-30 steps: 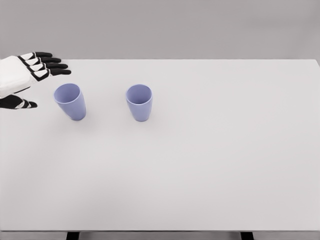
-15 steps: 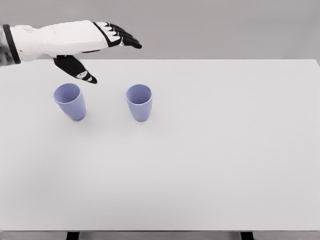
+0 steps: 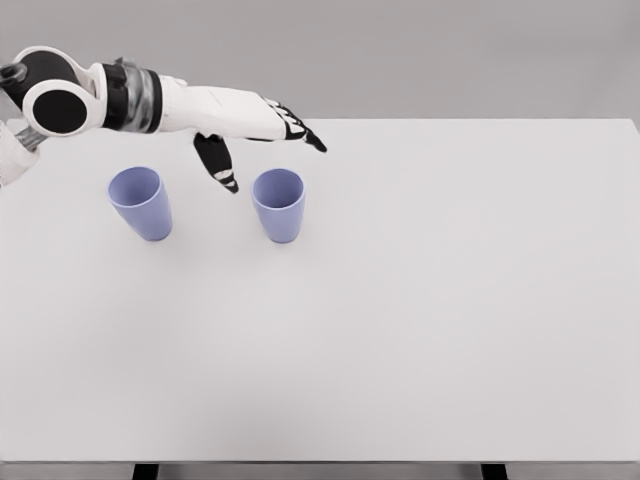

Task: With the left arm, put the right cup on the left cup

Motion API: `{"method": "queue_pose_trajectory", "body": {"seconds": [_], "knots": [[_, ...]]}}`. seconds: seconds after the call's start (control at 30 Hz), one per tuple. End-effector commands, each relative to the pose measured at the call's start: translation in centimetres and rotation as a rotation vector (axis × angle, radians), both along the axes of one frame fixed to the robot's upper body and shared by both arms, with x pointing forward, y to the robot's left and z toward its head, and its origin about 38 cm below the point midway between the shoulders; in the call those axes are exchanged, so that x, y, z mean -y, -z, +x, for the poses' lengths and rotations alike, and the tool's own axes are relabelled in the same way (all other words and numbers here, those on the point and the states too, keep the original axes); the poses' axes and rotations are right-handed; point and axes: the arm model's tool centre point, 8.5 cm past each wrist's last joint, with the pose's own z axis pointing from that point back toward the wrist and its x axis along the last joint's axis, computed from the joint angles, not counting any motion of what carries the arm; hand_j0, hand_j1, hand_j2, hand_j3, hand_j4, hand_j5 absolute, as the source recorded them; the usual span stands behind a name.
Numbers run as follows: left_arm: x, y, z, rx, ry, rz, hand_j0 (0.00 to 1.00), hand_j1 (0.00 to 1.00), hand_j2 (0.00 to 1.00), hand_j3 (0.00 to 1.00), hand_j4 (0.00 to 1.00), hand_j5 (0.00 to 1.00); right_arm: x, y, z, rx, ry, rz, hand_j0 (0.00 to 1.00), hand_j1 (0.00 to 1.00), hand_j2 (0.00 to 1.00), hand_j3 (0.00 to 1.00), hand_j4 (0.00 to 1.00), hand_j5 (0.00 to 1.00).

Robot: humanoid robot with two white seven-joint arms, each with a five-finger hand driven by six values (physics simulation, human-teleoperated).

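Observation:
Two lavender cups stand upright on the white table [image 3: 400,330]. The left cup [image 3: 141,203] is near the table's left side, the right cup [image 3: 279,205] a little left of the middle. My left hand [image 3: 268,150] reaches in from the upper left, hovering just above and behind the right cup's rim. Its black fingers [image 3: 300,133] are stretched out and its thumb [image 3: 218,162] points down to the cup's left. It holds nothing and does not touch the cup. The right arm is out of view.
The table's far edge [image 3: 450,120] runs just behind the hand. My left forearm [image 3: 130,98] passes above and behind the left cup.
My left arm has swung from the table's left edge to the right, past the left cup, and lowered toward the right cup. Both cups stay put.

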Motion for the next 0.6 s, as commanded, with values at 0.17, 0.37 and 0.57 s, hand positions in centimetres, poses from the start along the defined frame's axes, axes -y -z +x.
{"method": "queue_pose_trajectory", "body": {"seconds": [0.17,0.37,0.57], "knots": [[-0.5,1.5,1.5,-0.095,-0.062,-0.041,0.97,0.97,0.97,0.97,0.97,0.97,0.0,0.0,0.0,0.0,0.0,0.0,1.0,1.0,1.0,1.0,1.0,1.0],[-0.5,2.4,2.1,-0.115,-0.104,-0.036,0.97,0.97,0.97,0.97,0.97,0.97,0.0,0.0,0.0,0.0,0.0,0.0,1.0,1.0,1.0,1.0,1.0,1.0],[0.2,3.6,1.5,-0.103,-0.07,0.02,0.97,0.97,0.97,0.97,0.97,0.97,0.0,0.0,0.0,0.0,-0.001,0.0,1.0,1.0,1.0,1.0,1.0,1.0]]}}
